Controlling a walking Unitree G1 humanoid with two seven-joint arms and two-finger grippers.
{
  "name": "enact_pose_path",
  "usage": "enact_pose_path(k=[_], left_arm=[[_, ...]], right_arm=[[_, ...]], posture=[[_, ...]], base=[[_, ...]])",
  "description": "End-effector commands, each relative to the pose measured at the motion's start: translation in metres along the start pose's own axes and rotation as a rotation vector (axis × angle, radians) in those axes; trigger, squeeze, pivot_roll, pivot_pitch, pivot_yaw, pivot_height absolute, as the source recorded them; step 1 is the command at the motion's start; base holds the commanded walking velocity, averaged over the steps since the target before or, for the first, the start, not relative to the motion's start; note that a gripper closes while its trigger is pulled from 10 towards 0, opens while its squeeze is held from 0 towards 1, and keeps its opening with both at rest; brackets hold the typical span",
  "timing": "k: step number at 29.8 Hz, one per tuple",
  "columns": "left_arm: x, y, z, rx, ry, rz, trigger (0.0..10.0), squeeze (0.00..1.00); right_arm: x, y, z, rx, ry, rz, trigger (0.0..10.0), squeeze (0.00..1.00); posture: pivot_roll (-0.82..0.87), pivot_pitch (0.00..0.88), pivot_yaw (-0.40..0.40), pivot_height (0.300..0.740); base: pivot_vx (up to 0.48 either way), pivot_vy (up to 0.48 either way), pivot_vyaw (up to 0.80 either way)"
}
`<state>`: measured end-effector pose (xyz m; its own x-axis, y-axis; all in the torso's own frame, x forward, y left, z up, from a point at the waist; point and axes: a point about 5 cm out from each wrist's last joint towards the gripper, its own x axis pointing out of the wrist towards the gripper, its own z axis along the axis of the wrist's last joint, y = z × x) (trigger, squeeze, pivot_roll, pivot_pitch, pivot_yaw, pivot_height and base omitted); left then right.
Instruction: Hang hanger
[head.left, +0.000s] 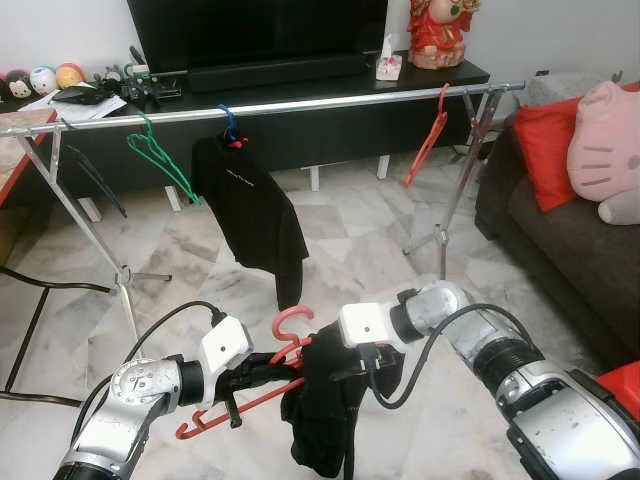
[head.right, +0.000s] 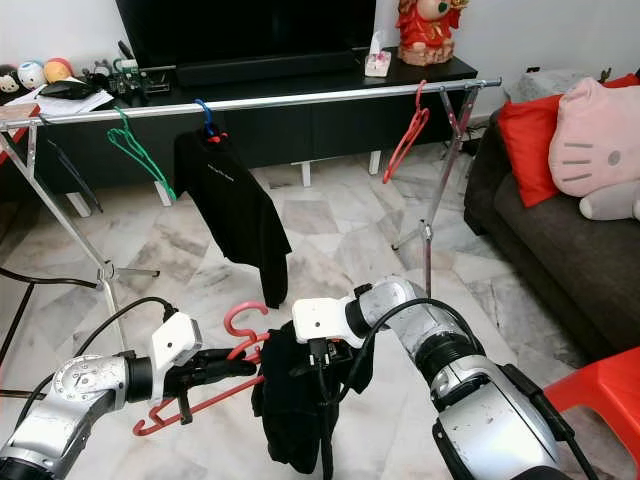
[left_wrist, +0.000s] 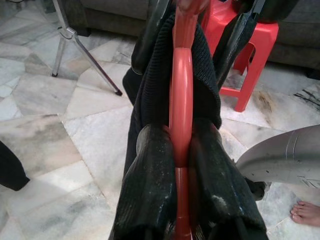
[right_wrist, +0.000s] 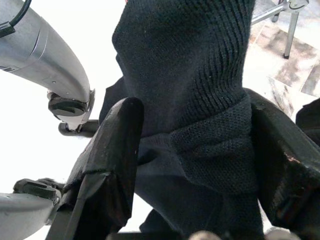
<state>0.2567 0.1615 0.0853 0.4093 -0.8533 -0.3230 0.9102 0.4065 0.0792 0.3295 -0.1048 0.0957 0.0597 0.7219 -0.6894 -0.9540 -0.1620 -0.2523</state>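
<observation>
Red hanger (head.left: 262, 385): plastic, tilted, hook uppermost; its bar is pinched between the left gripper's (left_wrist: 181, 165) closed fingers. Black knit garment (head.left: 322, 415): draped over the hanger's far end, bunched between the right gripper's (right_wrist: 192, 155) fingers, the remainder hanging limp below both jaws.

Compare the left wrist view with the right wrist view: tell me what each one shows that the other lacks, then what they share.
Left wrist view alone: the left gripper clamped on the red hanger, a red stool, a rack leg and a person's bare foot.
Right wrist view alone: the right gripper open around a bunched fold of knit.
Both: the black garment and the marble floor.
</observation>
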Motion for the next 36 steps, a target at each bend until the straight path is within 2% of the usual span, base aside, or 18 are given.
enact_pose_path(k=[1, 11, 12, 13, 14, 17, 24, 33, 34, 35, 36], left_arm=[[0.001, 0.006, 0.011, 0.039, -0.035, 0.011, 10.0, 0.00], [0.002, 0.005, 0.012, 0.042, -0.040, 0.006, 10.0, 0.00], [0.002, 0.005, 0.012, 0.043, -0.039, 0.006, 10.0, 0.00], [0.002, 0.004, 0.012, 0.043, -0.039, 0.006, 10.0, 0.00], [0.002, 0.004, 0.012, 0.043, -0.039, 0.005, 10.0, 0.00], [0.002, 0.004, 0.011, 0.045, -0.037, 0.002, 10.0, 0.00], [0.001, 0.003, 0.011, 0.048, -0.036, -0.008, 10.0, 0.00], [0.002, -0.001, 0.012, 0.060, -0.028, -0.031, 10.0, 0.00], [0.002, -0.002, 0.012, 0.061, -0.028, -0.032, 10.0, 0.00], [0.002, -0.002, 0.012, 0.062, -0.027, -0.034, 10.0, 0.00], [0.002, -0.002, 0.012, 0.062, -0.027, -0.034, 10.0, 0.00]], right_arm=[[0.001, 0.000, 0.000, -0.004, 0.007, 0.011, 0.0, 0.00], [0.000, 0.000, 0.002, 0.010, -0.014, 0.027, 0.0, 0.00], [-0.001, 0.001, 0.002, -0.001, -0.020, 0.042, 7.2, 0.00], [-0.002, 0.001, 0.002, -0.005, -0.021, 0.049, 7.2, 0.00], [-0.004, 0.002, 0.001, -0.017, -0.012, 0.070, 10.0, 0.00], [-0.010, 0.004, -0.002, -0.045, 0.020, 0.126, 10.0, 0.00], [-0.013, -0.001, 0.001, -0.075, 0.046, 0.136, 10.0, 0.00], [-0.001, -0.004, 0.008, -0.084, 0.056, 0.131, 10.0, 0.00], [0.000, -0.003, 0.008, -0.077, 0.053, 0.136, 5.2, 0.00], [0.001, -0.003, 0.008, -0.072, 0.050, 0.140, 2.2, 0.00], [0.001, -0.003, 0.008, -0.072, 0.050, 0.140, 2.2, 0.00]], posture=[[-0.08, 0.000, 0.031, 0.740], [-0.08, 0.000, 0.031, 0.740], [-0.08, 0.000, 0.031, 0.740], [-0.08, 0.000, 0.032, 0.740], [-0.08, 0.000, 0.032, 0.740], [-0.08, 0.000, 0.031, 0.740], [-0.08, 0.000, 0.030, 0.740], [-0.06, 0.000, 0.026, 0.740], [-0.06, 0.000, 0.025, 0.740], [-0.06, 0.000, 0.025, 0.740], [-0.06, 0.000, 0.025, 0.740]], base=[[0.000, 0.000, 0.00], [0.000, 0.000, 0.00], [0.000, 0.000, 0.00], [0.000, 0.000, 0.00], [0.000, 0.000, 0.00], [0.000, 0.000, 0.00], [0.000, 0.000, 0.00], [0.000, 0.000, 0.00], [0.000, 0.000, 0.00], [0.000, 0.000, 0.00], [0.000, 0.000, 0.00]])
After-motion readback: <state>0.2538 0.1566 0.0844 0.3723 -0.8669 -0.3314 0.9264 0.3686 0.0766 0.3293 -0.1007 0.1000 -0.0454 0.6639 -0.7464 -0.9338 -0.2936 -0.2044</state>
